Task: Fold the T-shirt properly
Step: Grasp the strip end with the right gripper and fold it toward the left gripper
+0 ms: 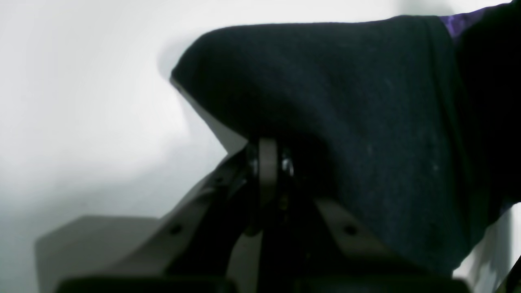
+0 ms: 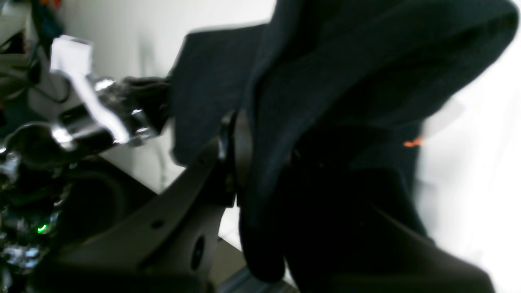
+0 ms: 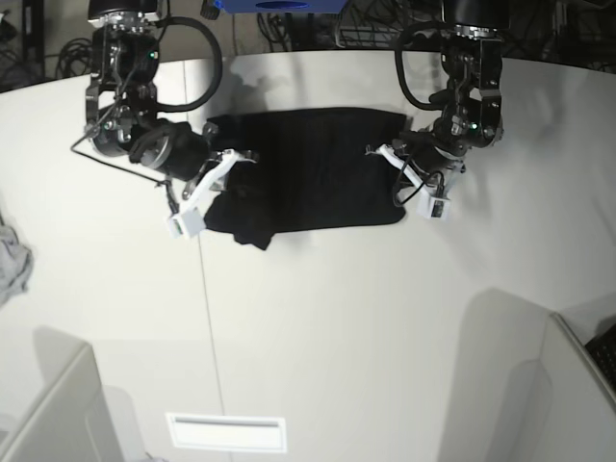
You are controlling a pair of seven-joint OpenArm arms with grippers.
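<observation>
A: What's biggest down there?

B: The bench (image 3: 337, 327), white, smooth and matte, with a curved far edge and one thin seam running down it.

A: And on it?

B: One T-shirt (image 3: 308, 178), black, soft knit with a fine fuzzy weave up close. It lies toward the far side of the bench between the two arms, as a rough rectangle with a rumpled lower corner on the base view's left. A sliver of purple print shows at one fold, and a speck of orange.

A: The arms?

B: Two, dark metal with white plastic parts. The left gripper (image 3: 397, 159) has its jaws closed tight on the T-shirt's edge. The right gripper (image 3: 226, 159) has its jaws narrow, pinching a thick fold of the T-shirt.

A: Anything smaller?

B: One crumpled light-grey cloth (image 3: 12, 265) at the bench's edge, well apart.
</observation>
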